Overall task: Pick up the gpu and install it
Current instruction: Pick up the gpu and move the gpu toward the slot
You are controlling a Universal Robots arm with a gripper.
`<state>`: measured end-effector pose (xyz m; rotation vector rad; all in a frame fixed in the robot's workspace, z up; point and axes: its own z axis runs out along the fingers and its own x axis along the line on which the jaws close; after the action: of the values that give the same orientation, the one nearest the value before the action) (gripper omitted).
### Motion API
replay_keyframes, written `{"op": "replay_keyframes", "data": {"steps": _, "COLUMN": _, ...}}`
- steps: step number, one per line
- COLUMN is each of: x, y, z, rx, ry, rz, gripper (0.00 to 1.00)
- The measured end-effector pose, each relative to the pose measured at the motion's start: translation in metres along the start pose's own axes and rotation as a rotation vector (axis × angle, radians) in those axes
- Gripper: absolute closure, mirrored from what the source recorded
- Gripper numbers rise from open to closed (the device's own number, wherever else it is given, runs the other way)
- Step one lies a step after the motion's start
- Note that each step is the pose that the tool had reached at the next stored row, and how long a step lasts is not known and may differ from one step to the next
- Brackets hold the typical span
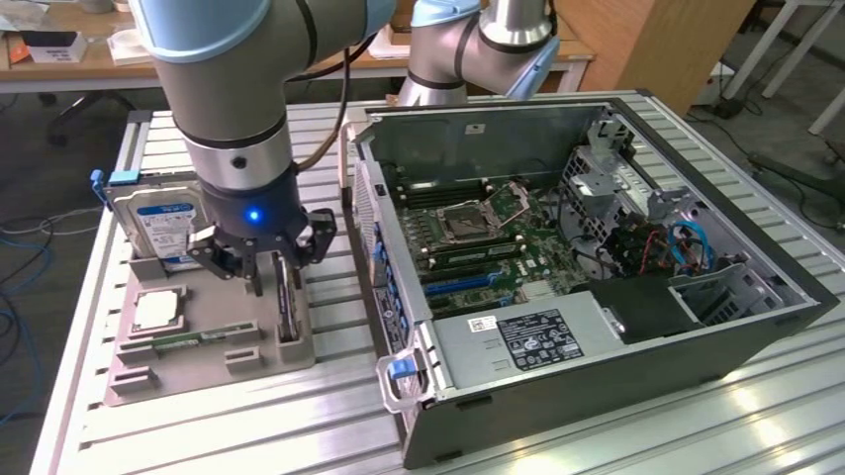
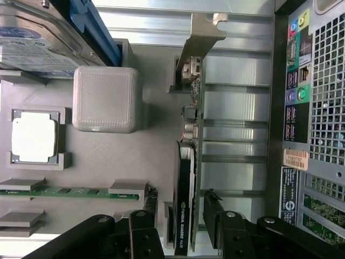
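Op: Pincer state?

Arm: My pincer [image 1: 271, 269] is part open and grips nothing. It sits low over the grey holder [image 1: 198, 361], 1 finger on each side of the gpu [image 1: 287, 297].

Op: Contact with the card?

Arm: Wrist view: both fingers [image 2: 216, 218] flank the gpu [image 2: 184, 178]. A gap shows on the black-block side. The finger on the board side is just beside the card; I cannot tell if it touches.

Op: Where is the gpu?

Arm: On edge in a slot of the holder, at the side nearest the case [image 1: 528, 124]. Its silver bracket [image 2: 202, 32] is at the end away from my fingers.

Op: Other items on the holder?

Arm: The drive [image 1: 158, 223] stands upright at the far end in the exterior view. The CPU [image 1: 158, 309] lies flat in its pocket. The RAM stick [image 2: 64, 191] lies in its groove beside the CPU.

Op: Case?

Arm: Open, side panel off, board exposed, on the bench [image 1: 264, 426] at the exterior view's right of the holder.
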<state>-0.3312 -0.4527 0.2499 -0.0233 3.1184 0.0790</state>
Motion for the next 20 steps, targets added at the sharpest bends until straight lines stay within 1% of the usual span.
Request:
{"op": "replay_keyframes", "data": {"steps": 8, "x": -0.002, "y": 0.0014, "z": 0.0040, "rx": 0.0009, "ry": 0.0003, "rz": 0.000, "gripper": 0.53}}
{"op": "replay_keyframes", "data": {"steps": 13, "x": -0.002, "y": 0.0062, "z": 0.0061, "rx": 0.0031, "ry": 0.0005, "rz": 0.000, "gripper": 0.53}}
{"op": "replay_keyframes", "data": {"steps": 20, "x": -0.002, "y": 0.0119, "z": 0.0093, "rx": 0.0034, "ry": 0.0005, "rz": 0.000, "gripper": 0.53}}
